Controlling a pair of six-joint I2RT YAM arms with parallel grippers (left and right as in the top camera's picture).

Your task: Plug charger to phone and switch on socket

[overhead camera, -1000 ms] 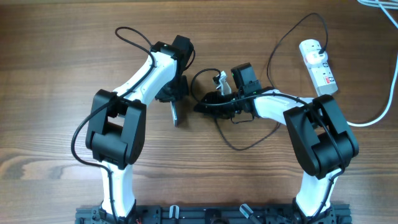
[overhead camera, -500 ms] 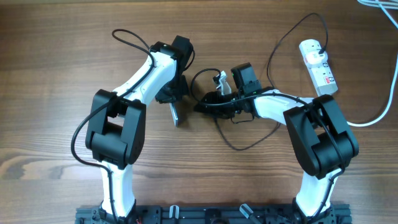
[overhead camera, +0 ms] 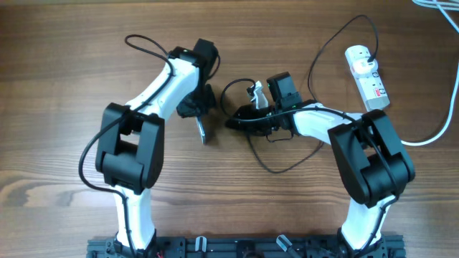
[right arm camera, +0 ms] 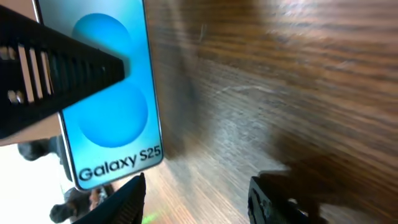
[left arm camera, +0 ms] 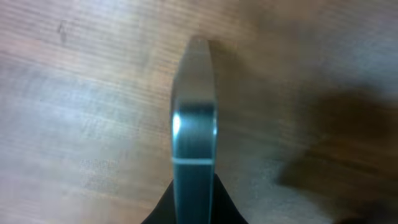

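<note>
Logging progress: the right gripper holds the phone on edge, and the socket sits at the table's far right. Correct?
Not quite: it is the left gripper that holds the phone on edge, as the left wrist view shows. The socket does sit at the far right.

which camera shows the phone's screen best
The right wrist view: the phone faces it, blue screen and Galaxy S25 text readable. Left wrist shows only its thin edge; overhead shows a small sliver.

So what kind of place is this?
Probably a robotics lab bench: a left arm and right arm on a black rail at a wood-grain table, plus a white power strip and a Galaxy S25 phone.
</note>
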